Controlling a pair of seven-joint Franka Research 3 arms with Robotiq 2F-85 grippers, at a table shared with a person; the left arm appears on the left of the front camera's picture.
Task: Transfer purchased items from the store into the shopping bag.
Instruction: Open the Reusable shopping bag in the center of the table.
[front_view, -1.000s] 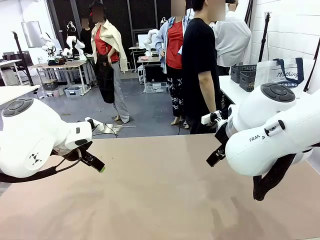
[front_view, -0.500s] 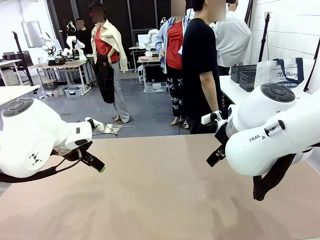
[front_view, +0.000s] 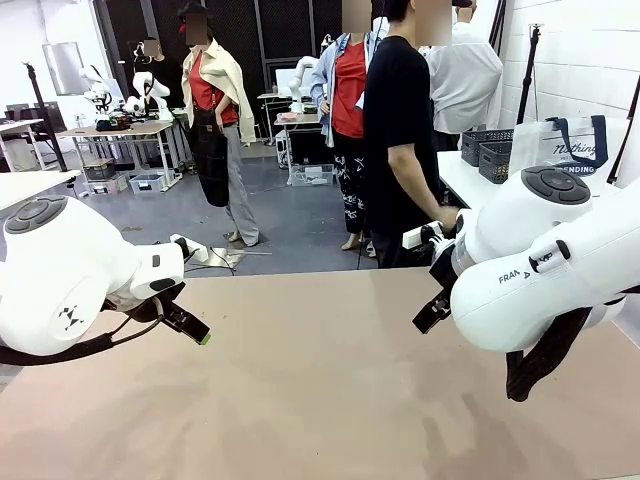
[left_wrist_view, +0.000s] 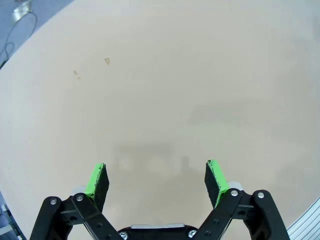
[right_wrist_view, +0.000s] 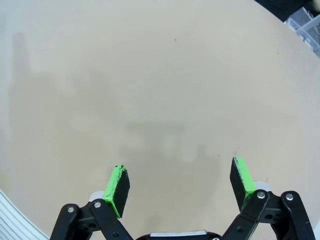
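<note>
Left claw (left_wrist_view: 156, 172): spread, empty, over bare table (left_wrist_view: 160, 75) | right claw (right_wrist_view: 180, 177): spread, empty | store basket (front_view: 484, 146), shopping bag (front_view: 556, 148): on a side table far right, well apart from me | step, my judgement: best I wait wide and clear until the person (front_view: 398, 130) sets them within reach.

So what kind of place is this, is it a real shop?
Probably a robot lab, not a real shop: a white left arm and right arm lean over a tan table, and grey lattice baskets and a clear shopping bag sit on a side bench.
</note>
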